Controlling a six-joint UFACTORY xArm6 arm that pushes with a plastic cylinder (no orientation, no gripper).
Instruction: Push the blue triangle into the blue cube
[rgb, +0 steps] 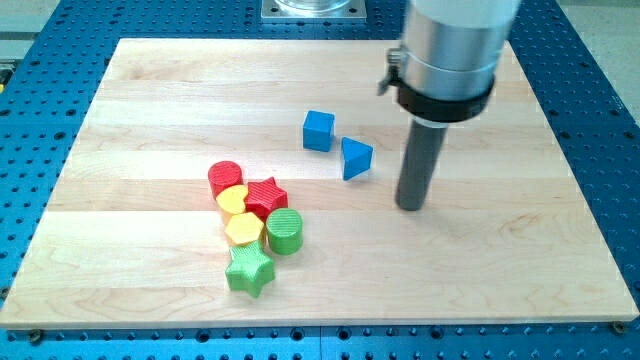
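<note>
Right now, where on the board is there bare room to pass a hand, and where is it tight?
Free: the view's left strip, beside the red cylinder; the top-left, above the blue cube; the whole right and bottom-right past my tip. Crowded: the cluster down to the green star, and the narrow gap between the blue triangle and my tip.

- Blue: cube (318, 131), triangle (355, 158).
- Red: cylinder (225, 178), star (266, 196).
- Yellow: two blocks (232, 200) (243, 229).
- Green: cylinder (284, 231), star (249, 268).
- Table (150, 110): pale wood grain.
- Tip (410, 204): dark grey.
</note>
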